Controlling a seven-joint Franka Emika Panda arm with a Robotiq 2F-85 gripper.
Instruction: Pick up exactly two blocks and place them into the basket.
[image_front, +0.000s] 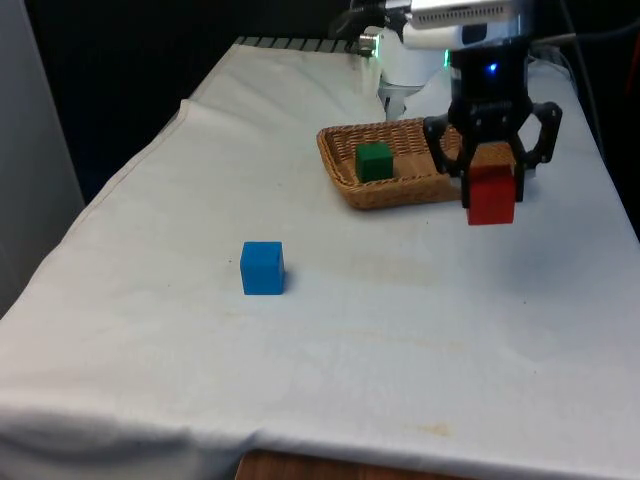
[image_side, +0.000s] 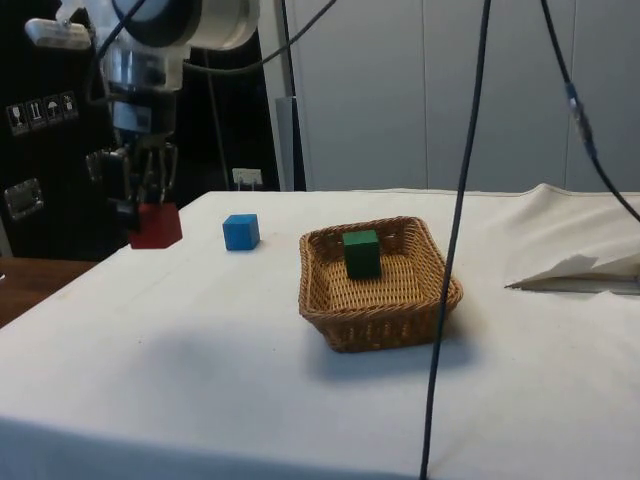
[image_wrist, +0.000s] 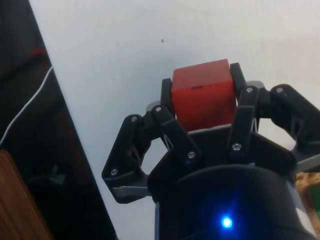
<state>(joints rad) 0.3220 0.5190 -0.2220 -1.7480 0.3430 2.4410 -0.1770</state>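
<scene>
Honestly can't read any text here. There are some small white sticker symbols (image_side: 40, 110) on the dark cabinet, but they're illegible.

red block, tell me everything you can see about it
The red block is a plain, solid-coloured cube with smooth matte faces, possibly painted wood. It hangs in the air, roughly upright, clamped between the black jaws of the gripper on two opposite sides. It touches nothing else: it is clear of the white cloth and outside the wicker basket, by the table's edge.
</scene>
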